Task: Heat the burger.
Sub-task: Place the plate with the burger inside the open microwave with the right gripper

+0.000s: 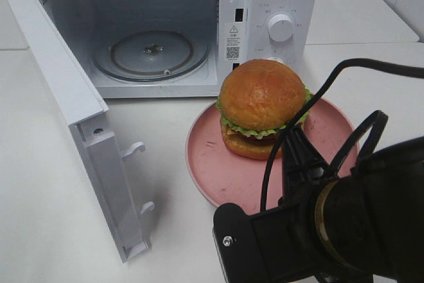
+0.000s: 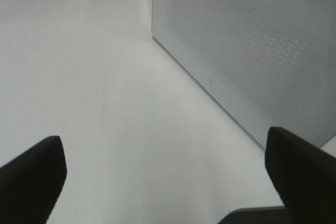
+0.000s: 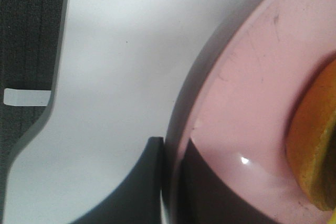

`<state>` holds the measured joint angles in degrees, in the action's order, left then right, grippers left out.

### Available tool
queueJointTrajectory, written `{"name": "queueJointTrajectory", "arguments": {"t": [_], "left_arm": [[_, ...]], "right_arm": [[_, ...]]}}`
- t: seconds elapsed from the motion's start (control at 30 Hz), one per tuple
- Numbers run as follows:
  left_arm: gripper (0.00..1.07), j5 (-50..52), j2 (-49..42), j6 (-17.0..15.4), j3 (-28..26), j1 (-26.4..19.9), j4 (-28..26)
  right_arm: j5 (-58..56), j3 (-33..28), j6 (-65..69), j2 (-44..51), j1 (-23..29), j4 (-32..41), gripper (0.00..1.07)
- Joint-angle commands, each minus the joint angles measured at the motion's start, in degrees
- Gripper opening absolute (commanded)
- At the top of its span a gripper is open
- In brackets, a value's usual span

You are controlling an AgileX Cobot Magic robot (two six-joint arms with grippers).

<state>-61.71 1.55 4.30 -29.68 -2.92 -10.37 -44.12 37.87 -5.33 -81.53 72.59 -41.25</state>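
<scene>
The burger (image 1: 262,105), with its glossy bun and lettuce frill, sits on a round pink plate (image 1: 215,157) in front of the open microwave (image 1: 281,4). In the right wrist view a slice of the burger (image 3: 315,145) shows over the plate (image 3: 247,103). My right gripper (image 3: 170,148) is shut on the plate's near rim, one finger outside it and one on the inside. In the high view the right gripper (image 1: 296,140) reaches in from the lower right. My left gripper (image 2: 168,182) stands open over bare table beside the microwave door (image 2: 247,51), holding nothing.
The microwave door (image 1: 73,117) hangs wide open to the left, and a glass turntable (image 1: 151,54) lies inside. A black cable (image 1: 318,97) loops over the plate's right side. The table's edge (image 3: 50,108) runs close to the plate, with dark floor beyond.
</scene>
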Motion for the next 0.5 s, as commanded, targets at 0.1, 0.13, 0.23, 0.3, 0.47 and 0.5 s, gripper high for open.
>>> {"name": "queueJointTrajectory", "arguments": {"t": [0.1, 0.13, 0.23, 0.3, 0.47, 0.5], "left_arm": [[0.98, 0.40, -0.29, 0.11, 0.17, 0.17, -0.29], [0.98, 0.40, -0.29, 0.11, 0.17, 0.17, -0.29], [0.98, 0.40, -0.29, 0.11, 0.17, 0.17, -0.29], [0.98, 0.40, -0.29, 0.11, 0.17, 0.17, -0.29], [0.98, 0.40, -0.29, 0.11, 0.17, 0.17, -0.29], [0.98, 0.40, -0.29, 0.11, 0.17, 0.17, -0.29]], "right_arm": [[1.55, -0.11, -1.03, 0.86, 0.00, -4.41, 0.00], [1.55, -0.11, -1.03, 0.86, 0.00, -4.41, 0.00], [4.01, -0.11, -3.44, 0.86, -2.75, -4.47, 0.00], [5.50, -0.11, -6.30, 0.86, -5.10, -4.41, 0.00], [13.35, -0.11, -17.65, 0.86, -12.15, -3.90, 0.00], [13.35, -0.11, -17.65, 0.86, -12.15, -3.90, 0.00]]}}
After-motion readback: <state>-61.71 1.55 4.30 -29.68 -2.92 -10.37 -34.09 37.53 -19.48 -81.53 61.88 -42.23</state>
